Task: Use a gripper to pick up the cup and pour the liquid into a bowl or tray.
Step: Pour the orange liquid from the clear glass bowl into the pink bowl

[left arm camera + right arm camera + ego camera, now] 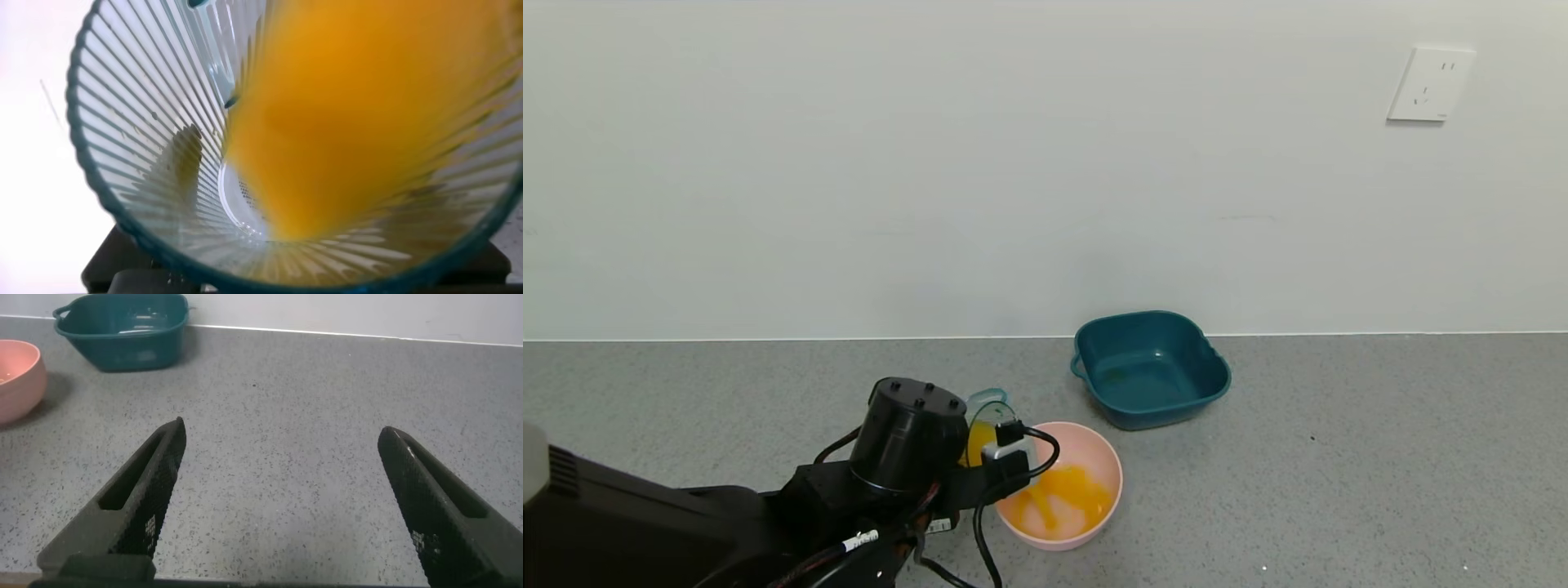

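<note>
Cup [985, 420] is tipped over the near-left rim of the pink bowl [1104, 457], held up by the left gripper [992, 445], jaws clamped on it. Orange liquid [1068, 490] is already pooled in the bowl, and the left wrist view shows more of it sliding down the ribbed inside of the cup toward the mouth. Teal basin [1150, 367] sits just behind the bowl on the grey table [1339, 457]. Right gripper [282, 498] hovers low over bare table off to the right, jaws spread wide, holding nothing.
</note>
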You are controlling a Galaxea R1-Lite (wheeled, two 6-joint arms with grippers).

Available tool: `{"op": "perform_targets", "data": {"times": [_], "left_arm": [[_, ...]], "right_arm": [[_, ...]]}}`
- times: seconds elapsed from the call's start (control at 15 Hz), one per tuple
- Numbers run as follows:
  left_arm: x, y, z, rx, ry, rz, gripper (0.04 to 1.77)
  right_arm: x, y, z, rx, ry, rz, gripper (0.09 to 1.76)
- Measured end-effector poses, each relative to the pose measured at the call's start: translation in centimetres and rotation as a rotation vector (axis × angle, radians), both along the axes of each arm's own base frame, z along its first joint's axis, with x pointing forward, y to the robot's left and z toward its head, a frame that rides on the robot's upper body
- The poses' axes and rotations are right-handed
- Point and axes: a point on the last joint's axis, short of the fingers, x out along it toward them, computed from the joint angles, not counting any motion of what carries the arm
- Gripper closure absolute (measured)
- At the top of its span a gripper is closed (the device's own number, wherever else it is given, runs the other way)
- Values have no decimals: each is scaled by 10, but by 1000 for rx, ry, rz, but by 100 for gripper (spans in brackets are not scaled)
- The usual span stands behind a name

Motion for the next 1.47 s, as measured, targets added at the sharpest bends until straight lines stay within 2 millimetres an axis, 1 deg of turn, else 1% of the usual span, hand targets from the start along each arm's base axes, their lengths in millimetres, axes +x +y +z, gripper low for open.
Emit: {"op": "perform_targets", "data": {"times": [0.6, 0.8, 1.47], "left_arm": [[3, -4, 6, 186, -35, -27, 53], [3, -9, 10, 257, -54, -35, 53], [6, -21, 27, 512, -88, -171, 54]], "right_arm": [[0, 0, 0, 0, 0, 0, 14], [0, 0, 0, 0, 0, 0, 14], [0, 0, 0, 0, 0, 0, 14]]}}
